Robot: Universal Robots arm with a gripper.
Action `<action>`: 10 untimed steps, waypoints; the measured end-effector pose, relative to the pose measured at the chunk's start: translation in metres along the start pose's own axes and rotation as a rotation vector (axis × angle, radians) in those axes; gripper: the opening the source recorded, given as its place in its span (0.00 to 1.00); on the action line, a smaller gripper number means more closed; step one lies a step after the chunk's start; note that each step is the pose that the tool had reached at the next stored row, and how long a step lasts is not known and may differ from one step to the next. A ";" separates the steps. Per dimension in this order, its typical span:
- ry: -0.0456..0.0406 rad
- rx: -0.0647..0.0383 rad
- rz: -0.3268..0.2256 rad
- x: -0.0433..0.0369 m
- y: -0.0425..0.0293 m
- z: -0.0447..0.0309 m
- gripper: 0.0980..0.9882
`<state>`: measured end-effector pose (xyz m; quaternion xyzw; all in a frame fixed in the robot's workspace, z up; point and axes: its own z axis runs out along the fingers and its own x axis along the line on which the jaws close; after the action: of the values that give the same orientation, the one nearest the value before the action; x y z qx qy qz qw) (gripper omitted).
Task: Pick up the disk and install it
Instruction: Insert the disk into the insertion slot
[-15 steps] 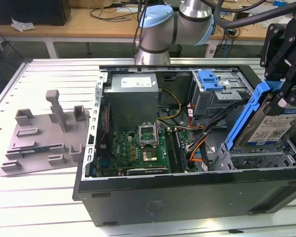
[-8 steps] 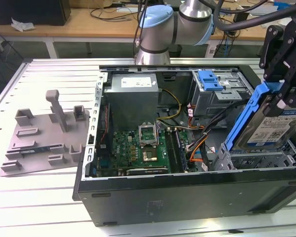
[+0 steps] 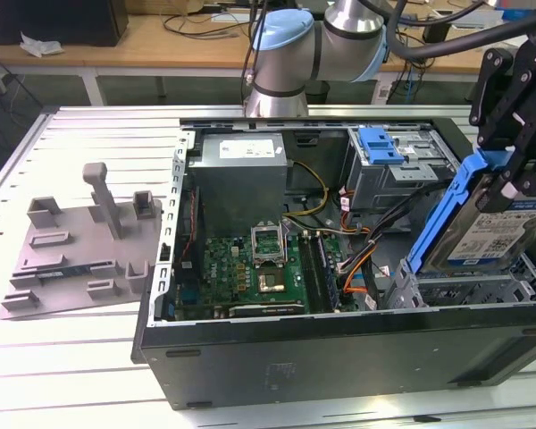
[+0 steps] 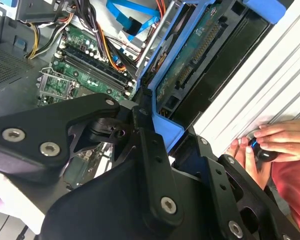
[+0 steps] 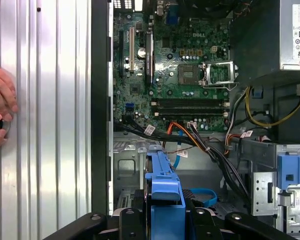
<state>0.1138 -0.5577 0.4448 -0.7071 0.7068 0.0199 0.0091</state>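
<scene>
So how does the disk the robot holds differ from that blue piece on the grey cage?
The disk hangs tilted in the tool; the blue bracket lies flat atop the grey cage. The disk has a labelled silver body; the bracket looks empty. Both have blue plastic.

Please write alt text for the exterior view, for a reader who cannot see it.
The gripper has its jaws shut on the disk, held tilted at the exterior view's right end of an open computer case lying on a slatted table.
</scene>
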 end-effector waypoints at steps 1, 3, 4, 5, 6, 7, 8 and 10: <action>0.0000 0.000 0.000 0.0000 -0.0002 0.0004 0.30; -0.0001 0.000 0.000 0.0000 -0.0005 0.0010 0.30; 0.0000 0.000 0.000 0.0001 -0.0006 0.0015 0.30; 0.0000 0.000 0.000 0.0001 -0.0007 0.0019 0.30; 0.0000 0.000 0.000 0.0001 -0.0007 0.0024 0.30; 0.0001 0.000 0.000 0.0001 -0.0007 0.0032 0.30; 0.0001 0.000 0.000 0.0002 -0.0007 0.0038 0.30; 0.0000 0.000 0.000 0.0002 -0.0008 0.0058 0.30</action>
<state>0.1145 -0.5577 0.4391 -0.7071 0.7068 0.0199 0.0091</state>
